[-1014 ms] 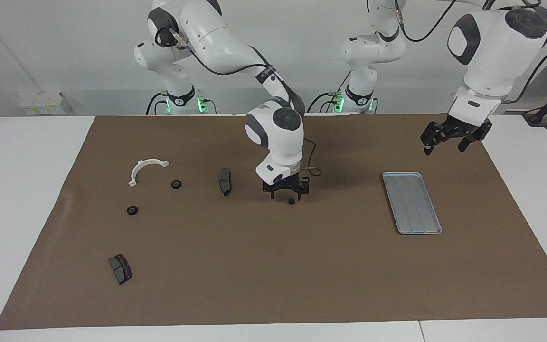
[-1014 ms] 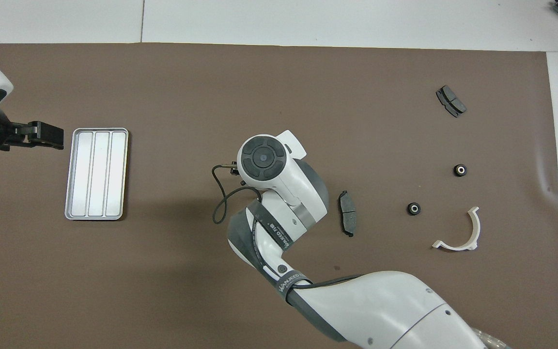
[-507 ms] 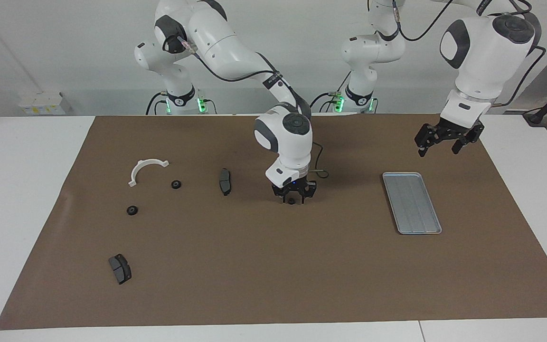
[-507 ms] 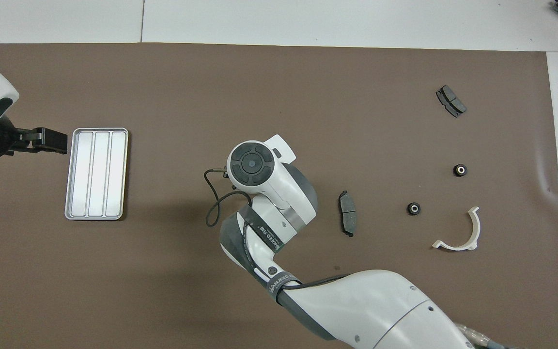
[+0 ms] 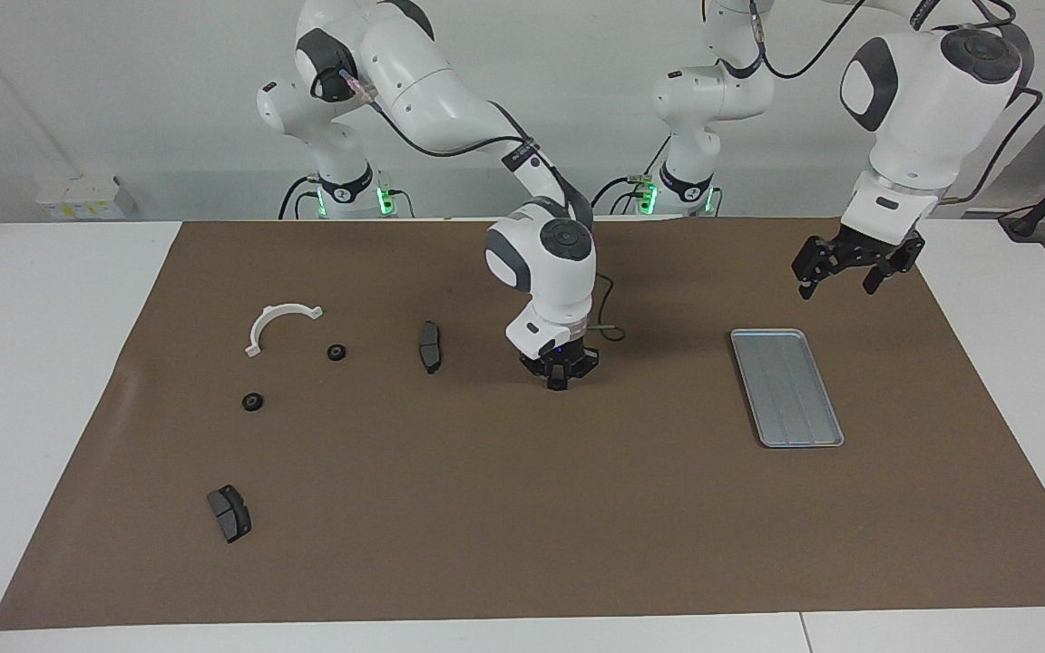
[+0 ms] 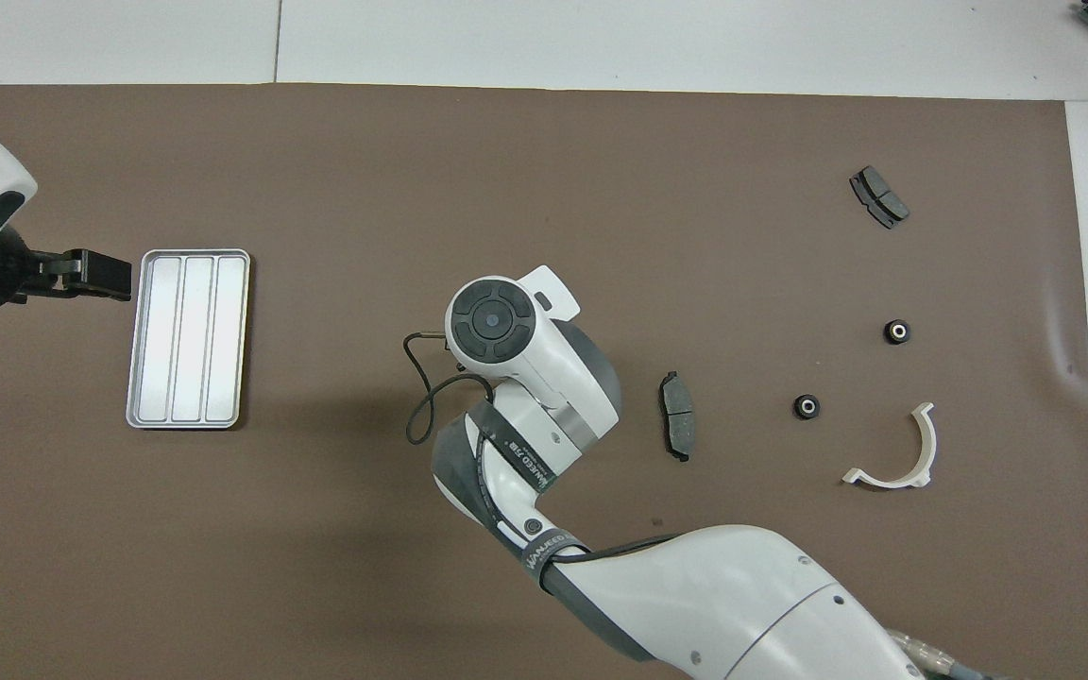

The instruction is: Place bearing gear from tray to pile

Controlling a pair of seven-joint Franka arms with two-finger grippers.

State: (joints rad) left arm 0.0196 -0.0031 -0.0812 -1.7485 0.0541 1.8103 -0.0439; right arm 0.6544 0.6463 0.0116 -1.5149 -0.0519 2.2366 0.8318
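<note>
In the facing view my right gripper (image 5: 557, 379) is down at the brown mat, midway between the tray and the pile. It is shut on a small black bearing gear (image 5: 557, 385). From overhead, the right arm's wrist covers both the gripper and the gear. The silver tray (image 5: 786, 385) (image 6: 187, 337) lies toward the left arm's end with nothing in it. My left gripper (image 5: 844, 277) (image 6: 95, 272) hangs open in the air beside the tray's edge, holding nothing. The pile is a white half-ring bracket (image 5: 279, 325) (image 6: 893, 453) and dark brake pads scattered around it.
A brake pad (image 5: 430, 345) (image 6: 677, 416) lies closest to the right gripper, another (image 5: 229, 512) (image 6: 878, 196) far out from the robots. Two black gears (image 5: 336, 352) (image 5: 252, 401) sit by the bracket. A black cable (image 6: 426, 397) loops from the right wrist.
The right gripper slid a little toward the left arm's end over the loose gear and closed its fingers on it. The left gripper shifted slightly toward the tray.
</note>
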